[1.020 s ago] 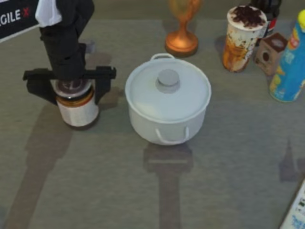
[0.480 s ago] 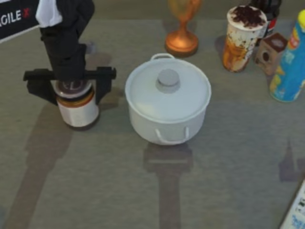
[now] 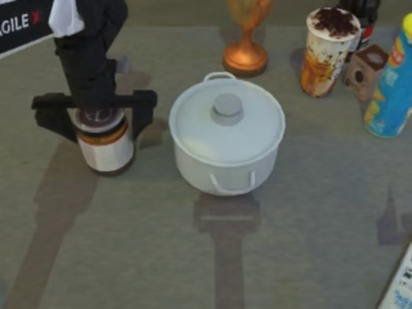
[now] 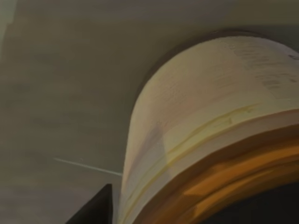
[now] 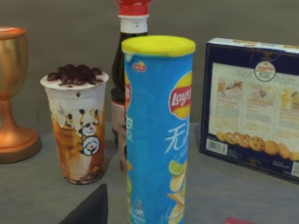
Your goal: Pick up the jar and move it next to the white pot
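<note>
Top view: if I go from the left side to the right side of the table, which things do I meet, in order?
Left tool around the jar → white pot → golden goblet → cup with dark crumbly top → small brown box → blue chip can.

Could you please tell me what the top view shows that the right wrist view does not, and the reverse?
Only the top view shows the left gripper over the jar, with the white pot beside it, apart. Only the right wrist view shows the blue biscuit box face-on. Both show the goblet, the topped cup and the blue crisp can.
</note>
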